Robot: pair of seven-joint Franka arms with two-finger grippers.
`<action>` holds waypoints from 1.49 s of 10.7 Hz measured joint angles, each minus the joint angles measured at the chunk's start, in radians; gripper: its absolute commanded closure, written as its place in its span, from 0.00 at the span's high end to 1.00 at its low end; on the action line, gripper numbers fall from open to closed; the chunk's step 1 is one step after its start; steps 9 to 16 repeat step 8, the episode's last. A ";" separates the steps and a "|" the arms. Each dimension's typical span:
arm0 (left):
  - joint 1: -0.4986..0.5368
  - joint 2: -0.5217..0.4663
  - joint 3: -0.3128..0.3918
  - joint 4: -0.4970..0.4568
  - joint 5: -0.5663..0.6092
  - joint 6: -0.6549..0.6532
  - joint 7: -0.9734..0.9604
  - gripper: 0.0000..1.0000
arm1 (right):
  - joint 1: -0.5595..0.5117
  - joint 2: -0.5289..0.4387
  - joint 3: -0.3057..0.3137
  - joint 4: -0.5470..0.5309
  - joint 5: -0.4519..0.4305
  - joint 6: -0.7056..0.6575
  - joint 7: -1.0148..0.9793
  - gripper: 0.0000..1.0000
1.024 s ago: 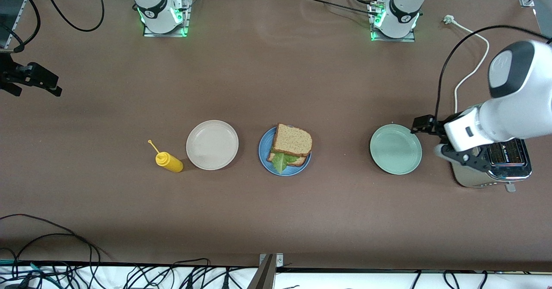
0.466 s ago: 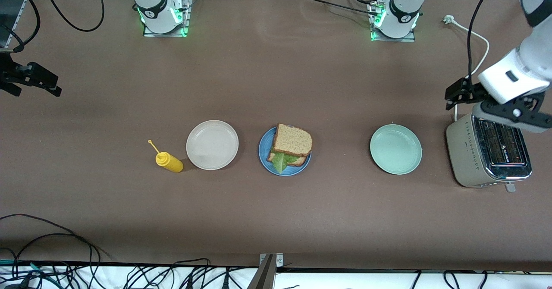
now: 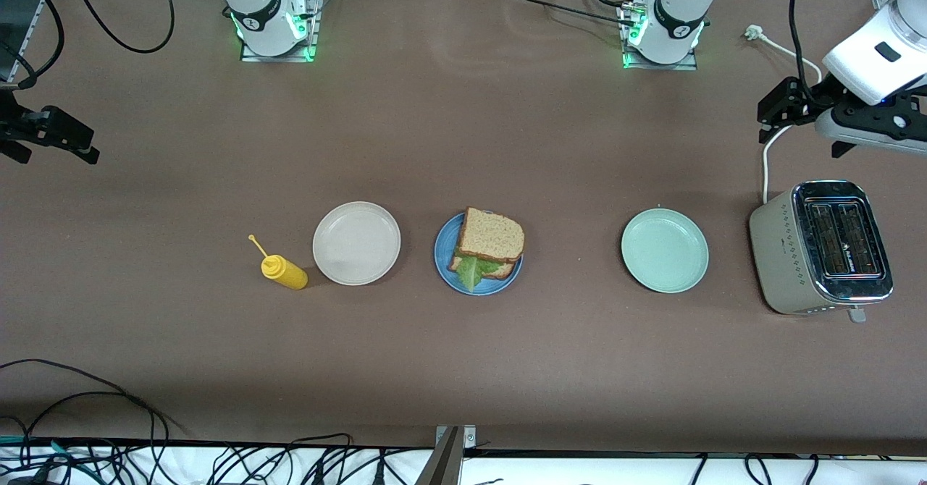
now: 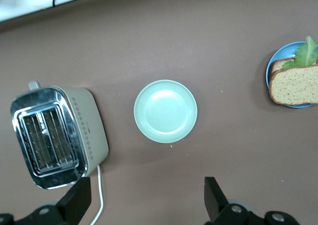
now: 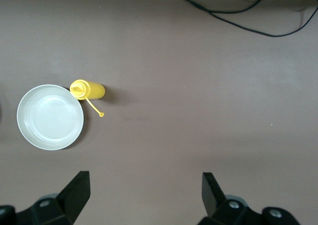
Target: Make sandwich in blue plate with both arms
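Brown toast sandwich (image 3: 487,247) sits assembled on blue plate (image 3: 447,266), between beige plate (image 3: 355,242) and green plate (image 3: 664,250). Left gripper (image 4: 144,201), fingers spread and empty, has lifted off the toaster (image 3: 822,247) toward its 12 o'clock. Right gripper (image 5: 144,197), spread, waits. Task appears complete.

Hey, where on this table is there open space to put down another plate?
Bare table lies between the blue plate holding the sandwich and the pale green plate. The strip nearer the front camera than the whole row is bare too. It is crowded where the mustard bottle sits beside the beige plate.
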 measured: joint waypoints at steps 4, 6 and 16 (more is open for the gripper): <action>0.013 -0.030 -0.002 -0.076 -0.010 0.002 -0.016 1.00 | 0.000 0.000 -0.001 0.000 0.000 0.006 0.000 1.00; 0.024 -0.042 -0.009 -0.087 -0.010 0.002 -0.019 1.00 | 0.000 0.000 -0.001 0.005 0.000 0.012 0.000 1.00; 0.028 -0.055 -0.011 -0.092 -0.034 0.001 -0.026 1.00 | 0.001 -0.001 0.002 0.014 0.000 0.012 -0.001 1.00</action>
